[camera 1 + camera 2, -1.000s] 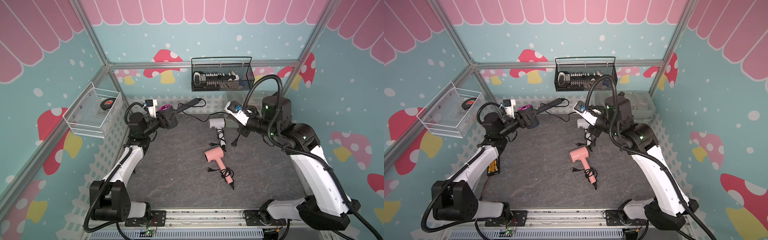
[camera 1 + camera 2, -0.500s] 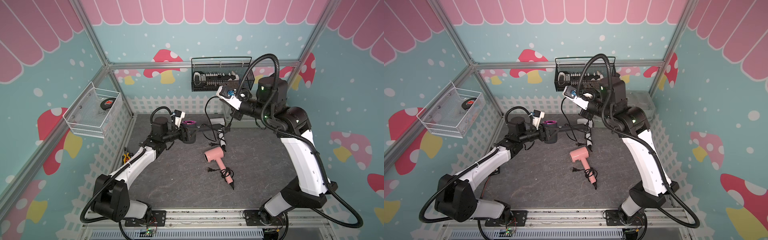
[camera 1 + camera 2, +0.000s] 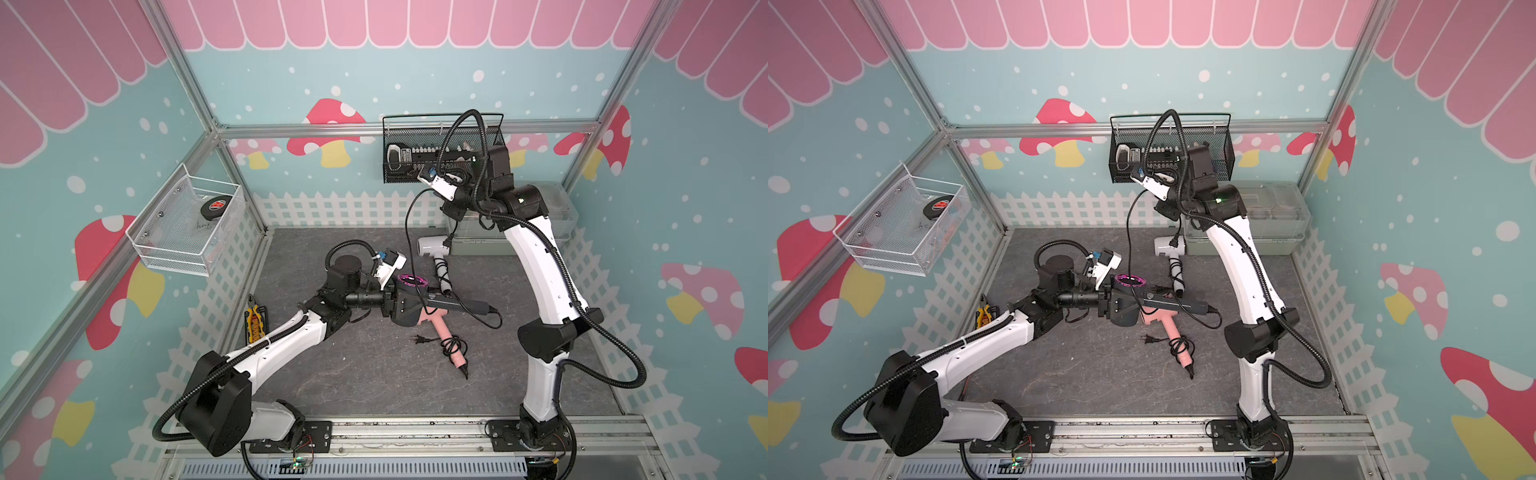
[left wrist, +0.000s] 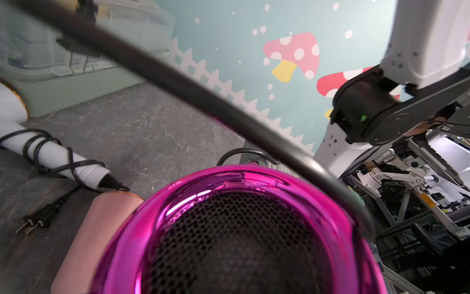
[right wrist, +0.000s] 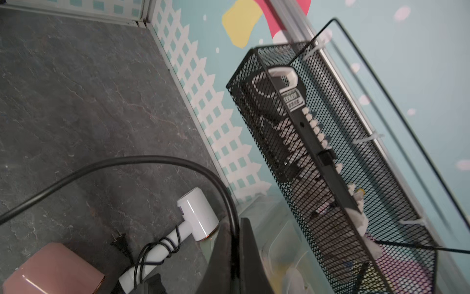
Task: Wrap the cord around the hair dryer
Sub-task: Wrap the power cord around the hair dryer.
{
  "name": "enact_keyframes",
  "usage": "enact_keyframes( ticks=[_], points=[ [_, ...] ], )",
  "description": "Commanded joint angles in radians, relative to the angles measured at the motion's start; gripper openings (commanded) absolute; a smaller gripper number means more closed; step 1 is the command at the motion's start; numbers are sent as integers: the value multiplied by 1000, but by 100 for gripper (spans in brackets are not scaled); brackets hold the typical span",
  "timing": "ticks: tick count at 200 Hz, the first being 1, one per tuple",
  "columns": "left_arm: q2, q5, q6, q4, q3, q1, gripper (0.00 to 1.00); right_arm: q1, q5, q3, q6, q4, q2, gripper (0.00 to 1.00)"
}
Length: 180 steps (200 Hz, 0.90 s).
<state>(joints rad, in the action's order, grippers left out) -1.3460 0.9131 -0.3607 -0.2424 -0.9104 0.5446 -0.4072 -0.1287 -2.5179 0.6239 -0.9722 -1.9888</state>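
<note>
The black hair dryer [image 3: 409, 309] with a magenta rear ring [image 4: 244, 178] hangs level over the middle of the mat, handle pointing right. My left gripper [image 3: 392, 301] is shut on its body; the dryer hides the jaws in the left wrist view. Its black cord [image 3: 409, 232] rises from the dryer to my right gripper [image 3: 453, 210], which is held high by the black mesh basket and shut on the cord [image 5: 152, 160]. In the right wrist view the right gripper [image 5: 236, 236] pinches the cord between both fingers. A slack loop [image 3: 494, 322] droops off the handle end.
A white dryer [image 3: 432, 245] and a pink dryer [image 3: 440, 324], each with its cord wound on, lie on the mat under and behind the black one. The black mesh basket [image 3: 440, 137], a clear bin [image 3: 478, 245], a wire basket [image 3: 187, 224] and yellow pliers [image 3: 255, 324] line the edges.
My left arm carried the black dryer from the back left corner out over the middle of the mat. My right arm rose toward the mesh basket, drawing the cord up.
</note>
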Motion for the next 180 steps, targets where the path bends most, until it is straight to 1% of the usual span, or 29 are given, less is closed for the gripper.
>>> enact_keyframes(
  ticks=[1, 37, 53, 69, 85, 89, 104, 107, 120, 133, 145, 160, 180],
  points=[
    [78, 74, -38, -135, -16, -12, 0, 46, -67, 39, -36, -6, 14, 0],
    [125, 86, -69, -165, 6, -45, 0, 126, -121, 142, -79, 21, 19, 0],
    [140, 83, -128, -252, 30, -70, 0, 149, -160, 206, -97, 42, 27, 0],
    [142, 81, -219, -374, 51, -101, 0, 158, -186, 275, -110, 64, 31, 0],
    [132, 82, -311, -493, 62, -133, 0, 170, -239, 359, -134, 101, 48, 0],
    [129, 84, -336, -525, 63, -164, 0, 176, -253, 387, -142, 118, 56, 0],
    [105, 87, -434, -656, 71, -215, 0, 194, -306, 497, -185, 196, 82, 0],
    [98, 86, -459, -691, 73, -225, 0, 198, -318, 518, -194, 212, 112, 0],
    [67, 77, -568, -841, 77, -269, 0, 210, -366, 607, -229, 275, 151, 0],
    [30, 68, -669, -976, 71, -309, 0, 212, -395, 676, -251, 316, 183, 0],
    [2, 51, -733, -1053, 62, -346, 0, 211, -414, 735, -273, 348, 212, 0],
    [-18, 26, -760, -1083, 53, -389, 0, 211, -427, 813, -295, 385, 254, 0],
    [-14, -19, -729, -1034, 40, -442, 0, 212, -430, 903, -311, 406, 314, 0]
  ],
)
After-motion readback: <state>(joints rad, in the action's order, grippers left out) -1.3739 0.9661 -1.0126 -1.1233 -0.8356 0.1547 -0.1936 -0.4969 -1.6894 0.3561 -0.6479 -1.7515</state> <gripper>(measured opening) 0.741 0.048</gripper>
